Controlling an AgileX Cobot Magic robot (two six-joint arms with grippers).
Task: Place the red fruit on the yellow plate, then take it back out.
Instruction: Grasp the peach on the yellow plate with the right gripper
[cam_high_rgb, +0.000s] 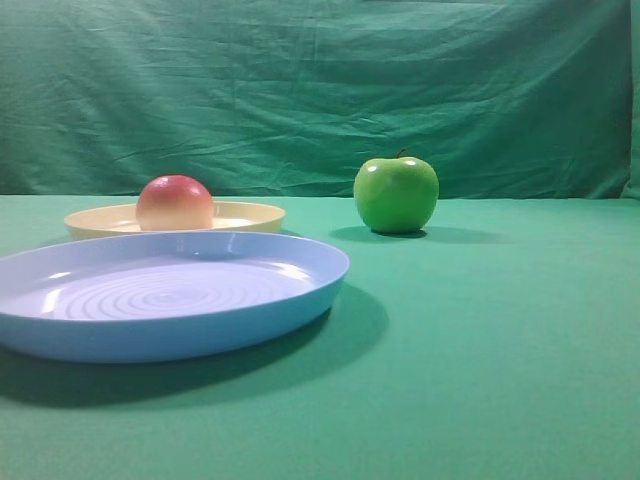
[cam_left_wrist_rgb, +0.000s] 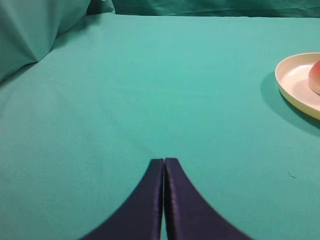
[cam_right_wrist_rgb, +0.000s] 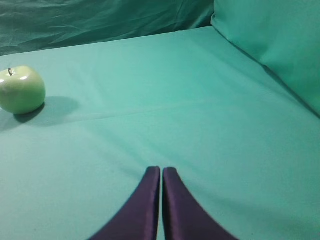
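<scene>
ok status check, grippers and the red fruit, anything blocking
Left gripper shut, empty, clear of the plate. Right gripper shut, empty. Rounded red peach-like fruit sitting on shallow pale yellow plate. Large light blue ringed plate just in front; glossy green apple off right.

The big blue plate (cam_high_rgb: 170, 295) sits right in front of the yellow plate (cam_high_rgb: 250, 215) and blocks the low way in. The green apple (cam_high_rgb: 396, 195) stands at 3 o'clock from the red fruit (cam_high_rgb: 175, 203), well apart, with bare green cloth (cam_high_rgb: 500, 350) between.
</scene>
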